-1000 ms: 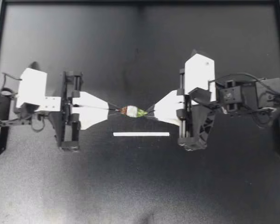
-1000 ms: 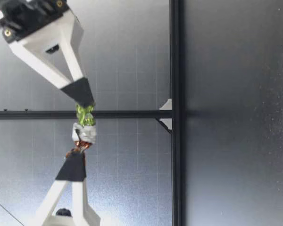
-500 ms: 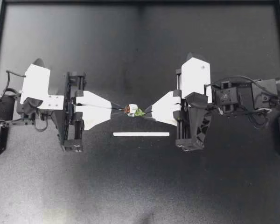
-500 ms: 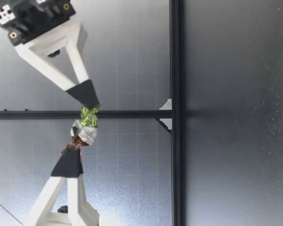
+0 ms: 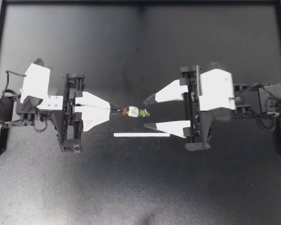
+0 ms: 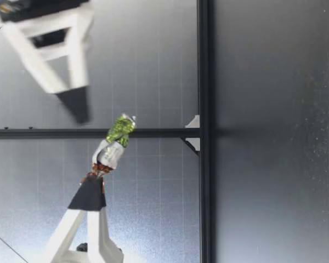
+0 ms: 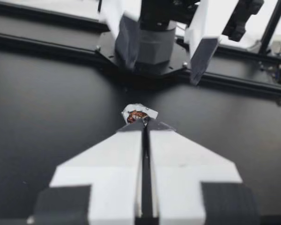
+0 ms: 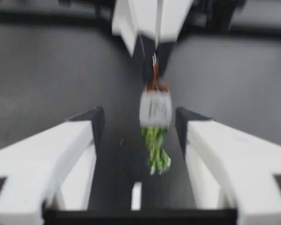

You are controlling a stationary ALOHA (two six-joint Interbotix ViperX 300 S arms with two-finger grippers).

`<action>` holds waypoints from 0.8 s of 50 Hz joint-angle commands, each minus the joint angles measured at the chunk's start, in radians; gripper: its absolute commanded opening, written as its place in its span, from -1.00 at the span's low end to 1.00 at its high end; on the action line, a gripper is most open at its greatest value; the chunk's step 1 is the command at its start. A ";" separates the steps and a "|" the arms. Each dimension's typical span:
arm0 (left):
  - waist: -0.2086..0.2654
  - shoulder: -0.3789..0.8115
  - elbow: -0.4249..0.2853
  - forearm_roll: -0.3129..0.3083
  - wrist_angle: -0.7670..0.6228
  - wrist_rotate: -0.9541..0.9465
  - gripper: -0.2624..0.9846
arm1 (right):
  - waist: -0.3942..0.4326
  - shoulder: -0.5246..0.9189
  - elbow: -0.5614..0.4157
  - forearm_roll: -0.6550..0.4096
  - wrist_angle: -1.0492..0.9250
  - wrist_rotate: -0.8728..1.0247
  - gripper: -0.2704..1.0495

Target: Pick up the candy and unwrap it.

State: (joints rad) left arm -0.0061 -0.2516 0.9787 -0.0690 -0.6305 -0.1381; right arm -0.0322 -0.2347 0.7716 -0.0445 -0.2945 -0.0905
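Two pincers are up off the tabletop (image 5: pixel 140 187), w/ one candy (image 5: pixel 133 112) btwn them.

Nearest the low cam is a white strip (image 5: pixel 141 135). It lies flat on the tabletop on the near side of the candy, well apart from it.

Next back is the candy itself, hanging in the air clear of the surface. My left pincer (image 5: pixel 116 109) is clamped on its brown twisted end, fingers pressed together w/ only the foil btwn them. Left wrist cam shows the silver body poking out just past the tips.

The candy lies roughly level, w/ a silver middle and a free green twist end pointing toward my right arm. Low cam shows that green end drooping a bit lower than the clamped end.

My right pincer (image 5: pixel 145 113) is spread wide. Seen from above, it has one finger on each side of the green end, neither touching it. Right wrist cam is blurred but agrees: the candy sits in the gap btwn the two fingers w/ clear space on both sides. Low cam has this pincer smeared, higher than the candy and apart from it.

Farthest is a black frame rail (image 5: pixel 140 2) along the far edge of the tabletop.
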 commanded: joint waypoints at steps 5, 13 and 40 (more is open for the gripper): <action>0.002 -0.020 -0.018 -0.002 -0.009 -0.020 -0.87 | -0.005 0.012 -0.026 0.002 -0.061 -0.032 0.33; 0.002 -0.021 -0.025 0.000 -0.009 -0.020 -0.87 | -0.006 0.048 -0.046 0.002 -0.061 -0.038 0.33; 0.002 -0.025 -0.028 0.002 -0.009 -0.012 -0.87 | -0.032 0.095 -0.067 0.011 -0.058 -0.032 0.30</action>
State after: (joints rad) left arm -0.0061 -0.2562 0.9756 -0.0690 -0.6305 -0.1519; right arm -0.0583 -0.1319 0.7286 -0.0353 -0.3467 -0.1258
